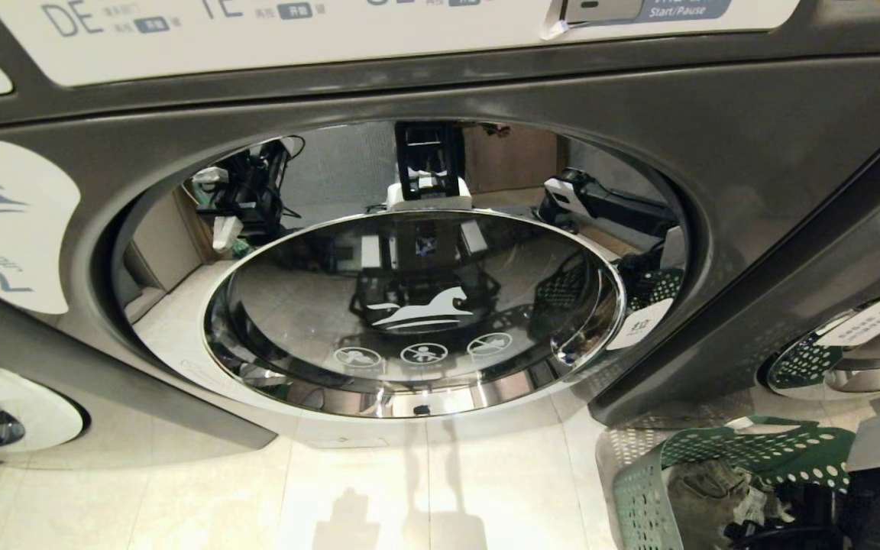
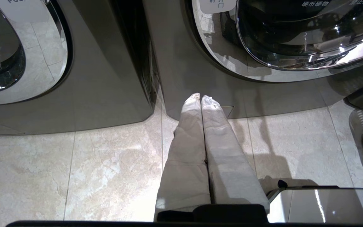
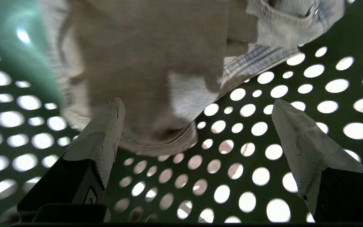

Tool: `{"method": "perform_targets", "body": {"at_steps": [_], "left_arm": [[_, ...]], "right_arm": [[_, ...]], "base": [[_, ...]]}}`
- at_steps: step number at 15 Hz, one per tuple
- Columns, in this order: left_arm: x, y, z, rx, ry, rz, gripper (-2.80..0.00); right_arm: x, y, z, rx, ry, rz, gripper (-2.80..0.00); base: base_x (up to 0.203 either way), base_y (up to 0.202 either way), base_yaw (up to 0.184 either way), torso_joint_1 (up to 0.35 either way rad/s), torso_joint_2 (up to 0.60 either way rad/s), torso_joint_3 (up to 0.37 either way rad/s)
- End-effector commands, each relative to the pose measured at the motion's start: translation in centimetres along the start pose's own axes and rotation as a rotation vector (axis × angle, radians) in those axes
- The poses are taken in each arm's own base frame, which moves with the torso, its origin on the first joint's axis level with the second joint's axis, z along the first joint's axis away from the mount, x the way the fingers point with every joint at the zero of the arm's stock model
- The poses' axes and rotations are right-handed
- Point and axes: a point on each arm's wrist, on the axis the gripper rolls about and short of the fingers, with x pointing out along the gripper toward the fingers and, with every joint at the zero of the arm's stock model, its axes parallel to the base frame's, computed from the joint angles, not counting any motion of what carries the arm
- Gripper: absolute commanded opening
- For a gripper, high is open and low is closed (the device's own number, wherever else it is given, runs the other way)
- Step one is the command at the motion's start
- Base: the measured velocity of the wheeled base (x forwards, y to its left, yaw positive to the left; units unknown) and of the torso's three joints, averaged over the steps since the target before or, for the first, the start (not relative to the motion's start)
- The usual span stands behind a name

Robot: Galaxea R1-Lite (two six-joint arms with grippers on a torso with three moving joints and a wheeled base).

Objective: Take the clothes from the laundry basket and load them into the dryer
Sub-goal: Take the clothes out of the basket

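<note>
Dryers: three round doors show in the head view; the middle dryer fills most of it, with part of one more at each lower corner.
Middle door: glass port with chrome rim, seated flush in its grey surround, apparently shut; the glass reflects the robot and the room.
Door markings: one white horse emblem and three round warning icons below it.
Laundry basket: one, green and perforated, on the floor at the lower right of the head view, beside the dryer's front corner.
Clothes: one pale, denim-like bundle visible inside the basket, lying against the perforated wall; whether it is more than one piece, cannot tell.
Right gripper: down inside the basket, both taped fingers spread wide apart, nothing held; one fingertip sits at the edge of the fabric, the other stands clear over bare perforated plastic.
Left gripper: hanging over the floor tiles in front of the seam between two dryers, its two pale fingers pressed together, empty.
Open room: bare tile floor runs from the dryer base toward the robot, left of the basket.
Edges: basket rim close to the dryer's lower right panel; a small gap of floor shows between them.
</note>
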Motion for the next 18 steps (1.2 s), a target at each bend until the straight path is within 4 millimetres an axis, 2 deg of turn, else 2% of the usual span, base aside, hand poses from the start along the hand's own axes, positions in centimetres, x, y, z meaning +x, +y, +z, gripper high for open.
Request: {"method": "perform_targets", "body": {"at_steps": [1, 3, 8, 14, 18], "left_arm": [[0.0, 0.0, 0.0, 0.0, 0.002, 0.001, -2.8], [0.0, 0.0, 0.0, 0.0, 0.002, 0.001, -2.8], [0.0, 0.0, 0.0, 0.0, 0.002, 0.001, -2.8], [0.0, 0.0, 0.0, 0.0, 0.002, 0.001, -2.8], [0.0, 0.0, 0.0, 0.0, 0.002, 0.001, -2.8]], "right_arm": [[1.6, -0.5, -1.7, 0.006, 0.029, -0.008, 0.0], [2.8, -0.8, -2.0, 0.014, 0.023, -0.008, 0.0], [4.0, -0.8, -0.8, 0.085, -0.007, 0.081, 0.0], [5.2, -0.9, -0.6, 0.173, 0.14, 0.043, 0.0], [5.8, -0.5, 0.9, 0.176, 0.106, 0.122, 0.0]], "base": [[0.0, 0.0, 0.0, 0.0, 0.0, 0.0], [0.0, 0.0, 0.0, 0.0, 0.0, 0.0], [0.0, 0.0, 0.0, 0.0, 0.0, 0.0], [0.0, 0.0, 0.0, 0.0, 0.0, 0.0], [0.0, 0.0, 0.0, 0.0, 0.0, 0.0]]}}
